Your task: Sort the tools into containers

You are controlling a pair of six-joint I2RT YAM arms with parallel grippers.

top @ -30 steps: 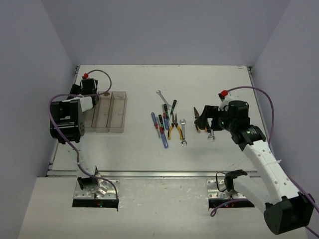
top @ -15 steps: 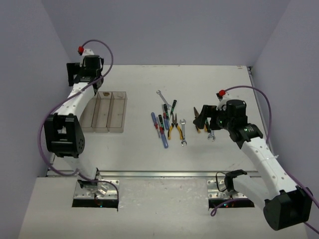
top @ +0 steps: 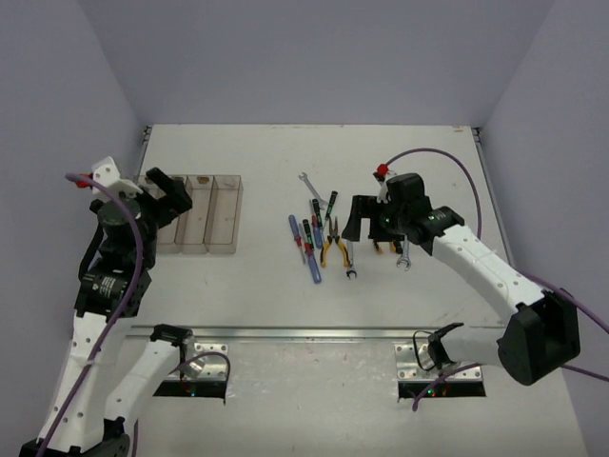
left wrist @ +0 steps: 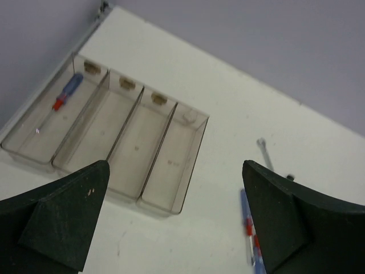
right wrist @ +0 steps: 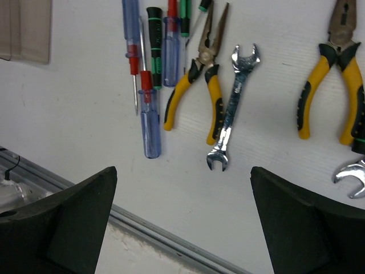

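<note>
The tools lie in a loose cluster mid-table (top: 319, 233): blue, red and green/black screwdrivers (right wrist: 149, 123), yellow-handled pliers (right wrist: 197, 85), a silver wrench (right wrist: 232, 108), and second pliers (right wrist: 336, 80) further right. The containers (top: 224, 214) are a row of four clear bins (left wrist: 174, 160) at the left. The leftmost bin holds a blue screwdriver with a red band (left wrist: 67, 91). My left gripper (top: 169, 195) is open and empty above the bins' left end (left wrist: 177, 228). My right gripper (top: 369, 221) is open and empty above the tools (right wrist: 182, 228).
A silver wrench (top: 309, 183) lies at the far end of the cluster and another (top: 403, 257) beside the right pliers. A metal rail (right wrist: 142, 228) runs along the table's front edge. Grey walls enclose the table at the left, back and right.
My left arm has risen from the bins' left end and now hangs over the bins. My right gripper has moved slightly left, towards the tool cluster.
</note>
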